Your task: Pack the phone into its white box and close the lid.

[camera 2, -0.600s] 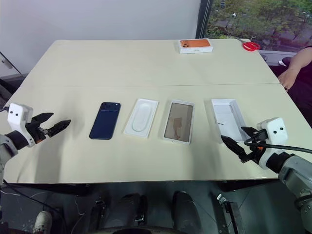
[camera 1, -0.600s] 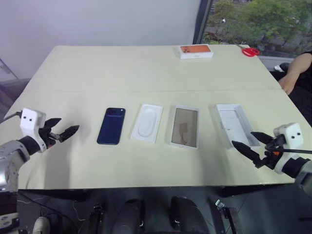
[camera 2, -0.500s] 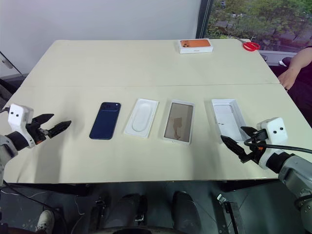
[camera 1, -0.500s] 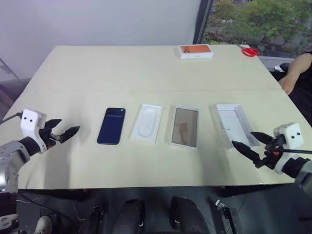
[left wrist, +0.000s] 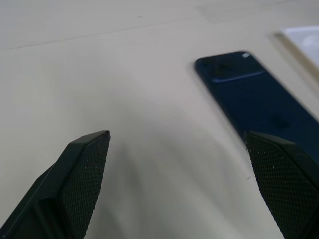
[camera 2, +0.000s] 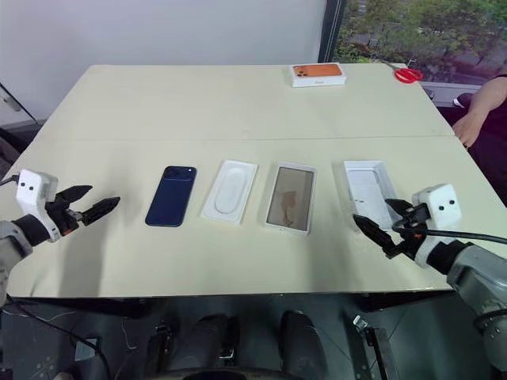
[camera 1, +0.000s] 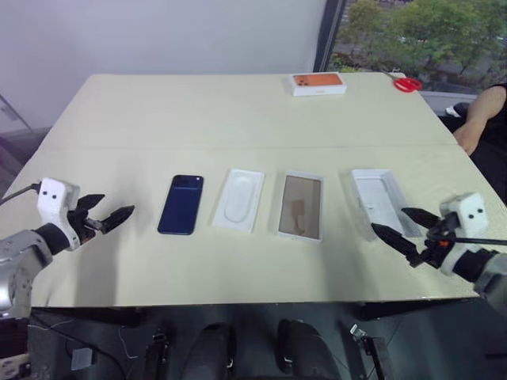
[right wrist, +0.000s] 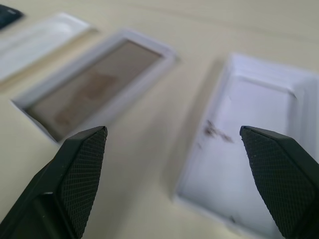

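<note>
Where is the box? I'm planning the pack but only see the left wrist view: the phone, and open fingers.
Observer: The box lies open in the same row, to the right of the phone, with a white insert between them.
Operator: And the lid?
Observer: The lid lies hollow side up, right of the box and apart from it.
Operator: Is the right arm busy?
Observer: No. The right end effector is open and empty, by the lid's near end.
</note>
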Controlling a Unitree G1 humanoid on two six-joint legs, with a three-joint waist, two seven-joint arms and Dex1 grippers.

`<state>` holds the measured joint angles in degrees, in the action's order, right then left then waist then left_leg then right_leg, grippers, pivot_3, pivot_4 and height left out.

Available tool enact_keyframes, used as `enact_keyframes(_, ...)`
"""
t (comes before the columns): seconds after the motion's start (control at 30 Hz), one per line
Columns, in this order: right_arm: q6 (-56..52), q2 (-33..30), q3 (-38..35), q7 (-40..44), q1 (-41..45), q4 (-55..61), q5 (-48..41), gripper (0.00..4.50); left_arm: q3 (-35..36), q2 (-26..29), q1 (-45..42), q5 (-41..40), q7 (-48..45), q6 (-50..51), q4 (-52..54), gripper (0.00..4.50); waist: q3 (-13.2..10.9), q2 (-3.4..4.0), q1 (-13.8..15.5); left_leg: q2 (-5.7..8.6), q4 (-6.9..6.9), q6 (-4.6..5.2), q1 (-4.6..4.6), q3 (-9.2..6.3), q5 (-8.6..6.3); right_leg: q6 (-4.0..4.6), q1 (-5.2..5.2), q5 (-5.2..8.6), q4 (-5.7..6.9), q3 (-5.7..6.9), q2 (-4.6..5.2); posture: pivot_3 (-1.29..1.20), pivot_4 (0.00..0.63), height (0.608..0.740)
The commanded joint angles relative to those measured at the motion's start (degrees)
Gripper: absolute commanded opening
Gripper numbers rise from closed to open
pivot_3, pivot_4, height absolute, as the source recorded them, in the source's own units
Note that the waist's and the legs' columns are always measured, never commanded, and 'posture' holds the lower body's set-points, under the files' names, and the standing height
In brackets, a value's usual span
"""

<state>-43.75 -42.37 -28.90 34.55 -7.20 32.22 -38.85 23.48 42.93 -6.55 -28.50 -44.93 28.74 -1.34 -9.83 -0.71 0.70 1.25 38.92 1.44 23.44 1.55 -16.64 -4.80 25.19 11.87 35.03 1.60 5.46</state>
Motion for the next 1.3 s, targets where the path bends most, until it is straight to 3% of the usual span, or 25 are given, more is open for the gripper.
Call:
enact_keyframes(0.03,0.1,0.5,1.7,-1.1,1.3,3.0,-1.1,4.45,-0.9,-0.7,-2.0,-1.6,1.1,1.8,3.9,4.50,0.0,-0.03,0.1,0.00,0.00,0.00,0.00,0.00,0.00,0.00,-0.01,0.00,0.00,0.00,0.00,0.00,0.150,0.740)
enact_keyframes(0.4,0.2,4.3,14.6,-6.5,11.3,5.9,-0.2,4.45,-5.0,-2.3,-6.7,-4.2,3.6,9.9,9.1,4.50,0.0,-0.03,0.0,0.02,0.09,0.01,0.00,0.00,0.01,-0.01,-0.02,-0.01,0.03,0.02,-0.05,0.00,0.150,0.740)
enact_keyframes(0.57,1.5,5.4,17.3,-7.9,12.0,5.0,2.2,4.45,-6.8,-6.2,-11.2,-8.9,8.2,18.8,12.3,4.50,0.0,-0.04,0.2,0.05,0.20,0.02,0.00,0.00,0.01,-0.02,-0.12,-0.01,0.02,0.04,-0.05,0.00,0.150,0.740)
enact_keyframes(0.83,1.7,5.2,18.3,-8.0,11.2,6.3,3.1,4.45,-12.6,-13.7,-21.4,-10.6,22.0,39.3,14.5,4.50,0.0,-0.09,-0.1,0.10,0.24,0.05,-0.05,-0.05,0.03,-0.28,-0.22,-0.15,0.07,0.09,-0.23,0.00,0.150,0.740)
enact_keyframes(1.3,1.5,4.9,16.9,-8.1,8.9,7.7,3.5,4.45,-7.6,-24.0,-32.1,-11.3,30.8,62.4,9.6,4.50,0.0,-0.13,0.0,0.09,0.28,0.06,-0.12,-0.09,0.03,-0.37,-0.32,-0.12,0.13,0.15,-0.52,0.00,0.150,0.740)
